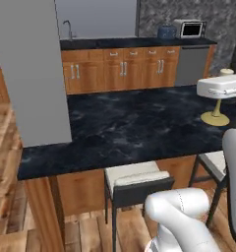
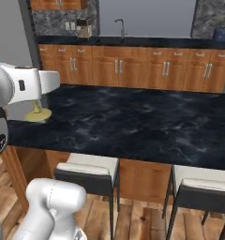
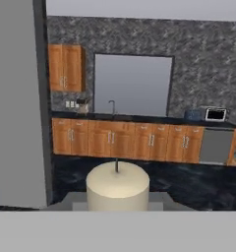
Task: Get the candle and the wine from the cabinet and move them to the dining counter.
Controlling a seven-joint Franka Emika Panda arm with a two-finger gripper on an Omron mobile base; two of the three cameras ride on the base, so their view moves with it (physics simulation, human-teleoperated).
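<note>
cream candle (image 3: 118, 186), dark wick, brass base

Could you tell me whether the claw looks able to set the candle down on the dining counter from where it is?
Probably not yet: the candle is held up in the air, short of the dining counter, with nothing beside it.
</note>
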